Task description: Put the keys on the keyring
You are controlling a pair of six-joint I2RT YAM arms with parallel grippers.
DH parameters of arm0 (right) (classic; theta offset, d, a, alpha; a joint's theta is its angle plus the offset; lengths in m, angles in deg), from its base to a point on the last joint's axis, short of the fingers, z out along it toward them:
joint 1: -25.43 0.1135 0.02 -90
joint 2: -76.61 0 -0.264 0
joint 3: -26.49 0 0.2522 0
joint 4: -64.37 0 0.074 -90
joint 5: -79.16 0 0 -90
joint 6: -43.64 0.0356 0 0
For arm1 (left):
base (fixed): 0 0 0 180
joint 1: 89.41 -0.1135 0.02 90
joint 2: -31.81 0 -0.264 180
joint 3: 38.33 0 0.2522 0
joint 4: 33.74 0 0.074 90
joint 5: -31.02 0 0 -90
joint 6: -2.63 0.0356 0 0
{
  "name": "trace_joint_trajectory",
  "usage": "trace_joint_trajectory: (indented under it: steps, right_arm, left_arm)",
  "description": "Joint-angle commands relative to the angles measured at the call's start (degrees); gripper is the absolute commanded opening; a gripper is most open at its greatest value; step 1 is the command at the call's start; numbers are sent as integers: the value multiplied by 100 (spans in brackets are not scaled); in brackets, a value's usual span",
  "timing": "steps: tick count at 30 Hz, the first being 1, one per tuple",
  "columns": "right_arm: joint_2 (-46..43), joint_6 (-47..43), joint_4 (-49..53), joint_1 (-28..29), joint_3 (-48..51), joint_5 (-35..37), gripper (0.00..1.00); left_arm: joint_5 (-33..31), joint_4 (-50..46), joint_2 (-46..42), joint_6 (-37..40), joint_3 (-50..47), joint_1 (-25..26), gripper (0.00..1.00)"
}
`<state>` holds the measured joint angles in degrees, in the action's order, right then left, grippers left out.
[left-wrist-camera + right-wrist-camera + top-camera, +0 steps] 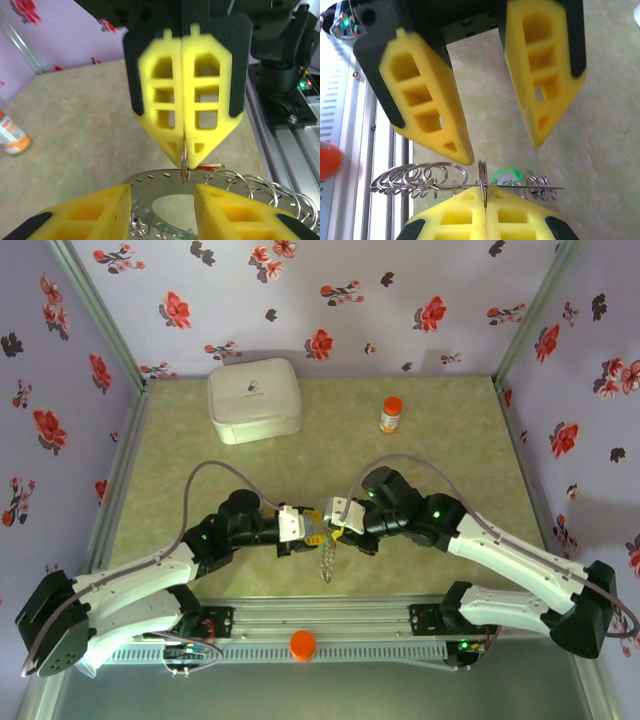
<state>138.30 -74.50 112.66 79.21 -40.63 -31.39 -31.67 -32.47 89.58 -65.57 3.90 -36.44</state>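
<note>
Right jaws pinch the keyring [145,178], fully shut; left jaws stand partly open, empty. Risk: such a thin pinch may let it twist free

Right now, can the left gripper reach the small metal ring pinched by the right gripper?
Probably yes: the left gripper is open and faces the small metal ring, held by the shut right gripper, with nothing between.
</note>
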Motion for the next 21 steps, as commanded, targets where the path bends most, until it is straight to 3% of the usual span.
trace_joint_trajectory:
  steps: [1, 12, 17, 18, 21]
  right_arm:
    - [105, -294, 243, 85, -309, 126, 0]
    - [484, -350, 318, 300, -591, 257, 0]
    - [482, -229, 269, 342, -612, 220, 0]
    - [428, -130, 200, 329, -571, 233, 0]
    - [-36, 481, -425, 21, -138, -156, 29]
  left_arm:
    - [320, -113, 123, 84, 121, -24, 36]
    - [409, 154, 172, -62, 62, -41, 24]
    - [418, 198, 166, -55, 63, -41, 0]
    - [417, 211, 151, -50, 50, -41, 0]
    - [391, 477, 55, -157, -92, -50, 0]
